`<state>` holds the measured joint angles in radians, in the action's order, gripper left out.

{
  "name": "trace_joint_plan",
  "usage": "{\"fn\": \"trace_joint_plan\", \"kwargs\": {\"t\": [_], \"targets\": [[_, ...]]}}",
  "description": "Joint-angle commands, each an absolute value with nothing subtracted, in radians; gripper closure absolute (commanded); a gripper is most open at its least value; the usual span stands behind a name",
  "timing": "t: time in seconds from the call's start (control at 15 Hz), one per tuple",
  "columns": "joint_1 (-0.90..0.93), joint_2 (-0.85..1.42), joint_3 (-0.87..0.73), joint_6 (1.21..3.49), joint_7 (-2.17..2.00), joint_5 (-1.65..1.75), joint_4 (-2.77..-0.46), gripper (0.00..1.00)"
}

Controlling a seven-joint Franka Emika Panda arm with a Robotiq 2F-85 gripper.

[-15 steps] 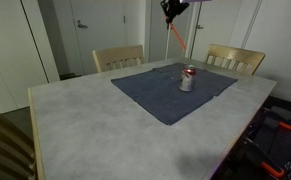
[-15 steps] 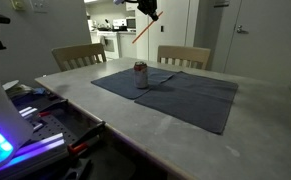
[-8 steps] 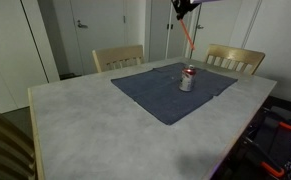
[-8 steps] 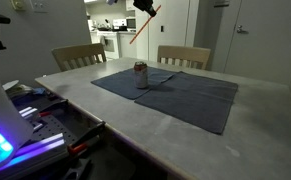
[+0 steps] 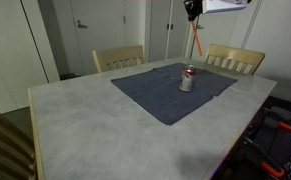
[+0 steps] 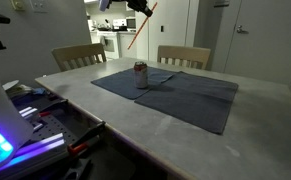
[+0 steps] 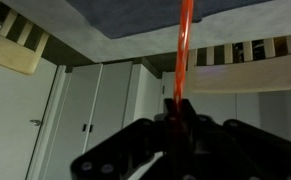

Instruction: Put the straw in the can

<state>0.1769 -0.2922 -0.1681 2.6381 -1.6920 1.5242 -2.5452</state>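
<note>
**Exterior view.** In an exterior view we record the gripper (image 5: 192, 8) high above the table (image 5: 75, 125), partly cut by the top edge. The straw (image 5: 196, 42) hangs from it at a slant, though it looks nearly upright from this side. Its lower end is well above the can (image 5: 187, 79) and appears offset toward the far chair (image 5: 235, 58). The can stands upright on the blue cloth (image 5: 150, 98).

**Exterior view.** In an exterior view we list the gripper (image 6: 137, 5) at the top edge, with the straw (image 6: 138, 32) slanting down from it. The can (image 6: 140, 74) sits near the cloth's (image 6: 200, 95) edge, apart from the straw tip.

**Wrist view.** This picture stands inverted. The straw (image 7: 183, 50) runs from between the dark fingers (image 7: 135, 140) toward the cloth (image 7: 135, 15). We judge the jaws closed on the straw's upper end.

**Risks.**
- The straw is held by one end, so its long free tip may swing and miss the can's opening.
- If the slant remains on descent, the tip may strike the lid and bend the straw or tip the light can over.
- The cloth underneath may let the can shift when nudged.

**Not determinable.**
- The can is absent from the wrist view.
- Its opening is too small to make out in both exterior views.
- The finger contact itself is dark and blurred.
- The straw's true tilt is uncertain, since the two exterior views read it differently.
</note>
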Motion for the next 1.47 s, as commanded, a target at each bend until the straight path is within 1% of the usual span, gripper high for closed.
{"fn": "trace_joint_plan", "kwargs": {"t": [0.0,0.27,0.33,0.53,0.93,1.13,1.2,1.4], "targets": [[0.168,-0.37,-0.142,2.562,-1.813,1.61,-2.633,0.98],[0.172,-0.416,-0.128,2.49,-1.872,1.633,-2.705,0.98],[0.131,-0.421,-0.086,2.493,-1.878,1.623,-2.719,0.98],[0.131,-0.39,-0.063,2.476,-1.928,1.617,-2.708,0.98],[0.128,-0.24,-0.027,2.433,-2.127,1.638,-2.587,0.98],[0.123,-0.143,-0.025,2.414,-2.069,1.585,-2.502,0.98],[0.121,-0.238,-0.023,2.434,-2.093,1.596,-2.579,0.91],[0.116,-0.162,-0.019,2.429,-2.09,1.594,-2.521,0.91]]}}
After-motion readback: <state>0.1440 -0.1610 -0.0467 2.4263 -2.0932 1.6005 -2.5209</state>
